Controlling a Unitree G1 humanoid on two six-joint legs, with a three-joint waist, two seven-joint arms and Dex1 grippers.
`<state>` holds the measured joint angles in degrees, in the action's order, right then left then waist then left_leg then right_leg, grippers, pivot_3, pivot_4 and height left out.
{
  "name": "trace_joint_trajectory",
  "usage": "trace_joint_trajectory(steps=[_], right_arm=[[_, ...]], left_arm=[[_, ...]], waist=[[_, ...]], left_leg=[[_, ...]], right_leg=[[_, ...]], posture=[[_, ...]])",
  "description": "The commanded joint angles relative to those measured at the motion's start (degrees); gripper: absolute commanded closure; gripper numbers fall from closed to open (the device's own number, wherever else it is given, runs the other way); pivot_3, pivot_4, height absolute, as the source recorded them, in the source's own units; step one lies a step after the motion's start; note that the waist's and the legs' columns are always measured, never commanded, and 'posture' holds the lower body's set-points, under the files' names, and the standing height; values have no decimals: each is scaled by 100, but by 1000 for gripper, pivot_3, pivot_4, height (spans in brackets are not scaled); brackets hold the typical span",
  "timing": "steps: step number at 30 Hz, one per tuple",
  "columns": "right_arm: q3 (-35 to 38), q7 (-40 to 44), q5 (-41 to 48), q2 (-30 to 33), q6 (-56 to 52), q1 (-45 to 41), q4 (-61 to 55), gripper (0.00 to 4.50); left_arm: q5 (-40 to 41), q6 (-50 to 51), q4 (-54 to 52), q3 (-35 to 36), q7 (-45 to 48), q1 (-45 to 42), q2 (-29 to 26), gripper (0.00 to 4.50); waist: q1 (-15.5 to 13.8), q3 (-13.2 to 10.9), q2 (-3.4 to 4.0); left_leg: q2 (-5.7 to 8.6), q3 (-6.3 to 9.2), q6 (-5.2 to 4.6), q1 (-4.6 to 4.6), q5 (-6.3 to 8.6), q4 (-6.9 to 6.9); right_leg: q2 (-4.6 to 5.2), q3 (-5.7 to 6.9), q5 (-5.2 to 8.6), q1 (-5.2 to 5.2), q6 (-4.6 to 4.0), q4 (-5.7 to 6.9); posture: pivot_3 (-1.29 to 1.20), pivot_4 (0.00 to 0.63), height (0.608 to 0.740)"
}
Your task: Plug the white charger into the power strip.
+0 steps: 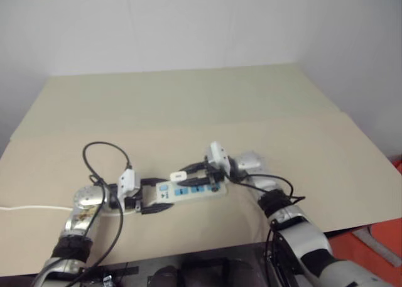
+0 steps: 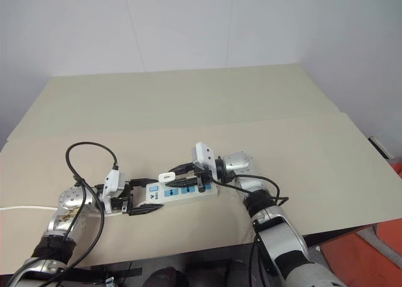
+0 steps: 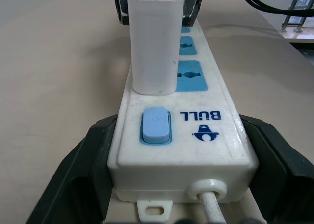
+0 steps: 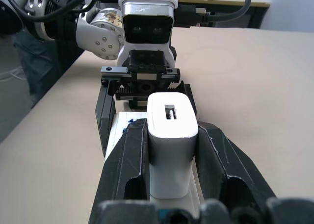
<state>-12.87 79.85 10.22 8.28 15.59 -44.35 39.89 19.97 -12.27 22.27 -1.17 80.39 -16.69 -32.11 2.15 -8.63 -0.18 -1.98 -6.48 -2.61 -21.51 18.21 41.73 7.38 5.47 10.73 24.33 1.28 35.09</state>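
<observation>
Table [image 1: 188, 105]: lying under both grippers, carrying the power strip.
Power strip [image 3: 182, 117]: lying flat between the left gripper's fingers, cord end toward that wrist.
Left gripper [image 2: 146, 198]: standing wide, clamping the power strip's sides.
Right gripper [image 4: 171, 150]: pinching the white charger narrowly.
White charger [image 4: 170, 136]: standing upright on the power strip, just beyond its blue switch [image 3: 156, 126].

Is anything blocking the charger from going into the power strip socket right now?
Nothing visible does. The white charger, held by the right gripper, stands upright right on the power strip, at the socket nearest the blue switch. The left gripper clamps the strip's cord end, clear of the sockets.
</observation>
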Motion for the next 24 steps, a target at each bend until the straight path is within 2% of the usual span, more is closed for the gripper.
trace_joint_trajectory(steps=[1, 7, 15, 24], right_arm=[[-105, -425, -406, 182, 59, 137, 49, 3406], [-122, -432, -324, 118, 126, 49, 244, 3406], [-273, -237, -396, 143, -533, -409, 650, 3406], [-337, -320, -432, 205, -377, -283, 517, 3406]], left_arm=[[-46, -40, -107, -96, 111, -25, -24, 1221], [-46, -38, -89, -105, 135, -41, -4, 1221], [-52, -51, -95, -112, 147, 4, -11, 1221], [-53, -46, -149, -97, 107, 72, -26, 1221]], waist=[[3, 0, 0], [8, 0, 0], [27, 0, 0], [27, 0, 0]], left_leg=[[0, -1, 0, 2, 0, 0], [-6, -1, 0, 14, 0, -2], [-11, -1, 0, 22, 0, -5], [-11, -2, 0, 24, 0, -14]], right_leg=[[0, -2, 0, 0, 0, 0], [2, -8, 2, -4, -3, -2], [4, -14, 1, -4, -9, -1], [6, -14, 2, -3, -11, -2]], posture=[[0, 150, 740], [0, 150, 740], [0, 150, 740], [0, 150, 740]])
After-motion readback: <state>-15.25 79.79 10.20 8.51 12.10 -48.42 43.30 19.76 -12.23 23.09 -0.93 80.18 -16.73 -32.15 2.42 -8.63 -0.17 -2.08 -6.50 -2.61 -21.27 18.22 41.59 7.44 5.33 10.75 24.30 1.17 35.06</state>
